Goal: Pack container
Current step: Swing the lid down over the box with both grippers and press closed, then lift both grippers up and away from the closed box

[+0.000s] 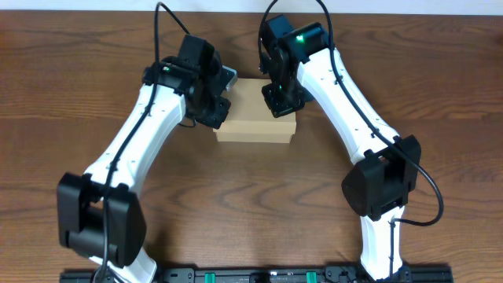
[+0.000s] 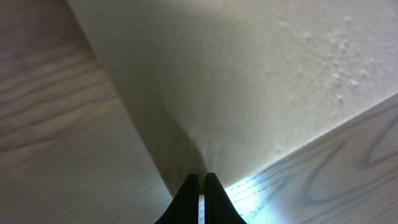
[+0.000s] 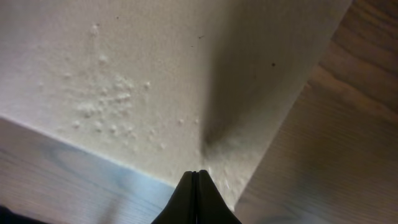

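The container is a tan cardboard box in the middle of the table, lid down flat. My left gripper is shut, its tips at the box's left edge. In the left wrist view the tips sit at the box's lid near a corner, with nothing between them. My right gripper is shut over the box's right part. In the right wrist view its tips hover above the lid near its edge. The box's inside is hidden.
A grey-blue part of my left gripper shows at the box's far left corner. The dark wooden table stretches to both sides. The arm bases stand at the front edge.
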### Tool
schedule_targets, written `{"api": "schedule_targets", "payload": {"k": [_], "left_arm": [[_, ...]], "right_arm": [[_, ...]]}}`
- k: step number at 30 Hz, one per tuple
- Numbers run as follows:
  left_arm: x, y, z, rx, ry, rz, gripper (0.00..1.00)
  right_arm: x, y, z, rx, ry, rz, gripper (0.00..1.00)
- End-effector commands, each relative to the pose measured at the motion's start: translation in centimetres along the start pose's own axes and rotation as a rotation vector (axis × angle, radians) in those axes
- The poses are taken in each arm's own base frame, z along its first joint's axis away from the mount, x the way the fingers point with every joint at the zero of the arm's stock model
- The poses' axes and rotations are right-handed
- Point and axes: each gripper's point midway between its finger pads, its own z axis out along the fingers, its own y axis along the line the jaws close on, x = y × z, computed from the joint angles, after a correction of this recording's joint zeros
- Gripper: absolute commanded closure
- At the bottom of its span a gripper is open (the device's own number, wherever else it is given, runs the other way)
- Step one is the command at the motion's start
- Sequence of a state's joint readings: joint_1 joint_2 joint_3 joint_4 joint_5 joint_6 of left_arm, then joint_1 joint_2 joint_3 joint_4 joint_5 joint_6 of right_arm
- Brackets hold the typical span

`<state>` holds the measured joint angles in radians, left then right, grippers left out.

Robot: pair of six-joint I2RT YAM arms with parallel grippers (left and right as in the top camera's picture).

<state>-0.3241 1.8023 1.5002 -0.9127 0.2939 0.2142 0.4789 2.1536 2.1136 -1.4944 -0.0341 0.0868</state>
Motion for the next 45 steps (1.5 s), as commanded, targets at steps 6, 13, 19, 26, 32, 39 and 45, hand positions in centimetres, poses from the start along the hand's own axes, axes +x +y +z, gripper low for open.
{"api": "schedule_targets", "payload": {"k": [6,13,19,26,32,39,45], "left_arm": [[0.9,-0.3,3.0,0.057,0.076,-0.008,0.94],[1.0,-0.3,3.1,0.057,0.081,-0.01,0.95],[1.2,-0.2,2.6,0.043,0.09,-0.028,0.94],[0.5,1.4,-1.3,-0.093,0.083,-0.032,0.94],[-0.7,2.0,-6.5,-0.187,0.016,-0.055,0.94],[0.5,4.1,-12.9,-0.32,-0.074,-0.109,0.93],[2.8,6.2,-17.9,-0.393,-0.157,-0.223,0.91]], "right_arm": [[0.9,-0.4,2.3,0.001,0.055,-0.005,0.99],[1.5,0.3,4.9,-0.047,0.082,-0.001,0.99],[0.4,0.3,4.2,-0.054,0.029,0.0,0.99],[-1.9,-0.8,0.0,-0.045,-0.114,0.026,0.99],[-3.8,-3.5,-5.7,0.028,-0.289,0.091,0.99],[-3.3,-6.7,-12.4,0.073,-0.462,0.158,0.99],[-1.3,-10.4,-16.9,0.122,-0.566,0.252,0.99]]}}
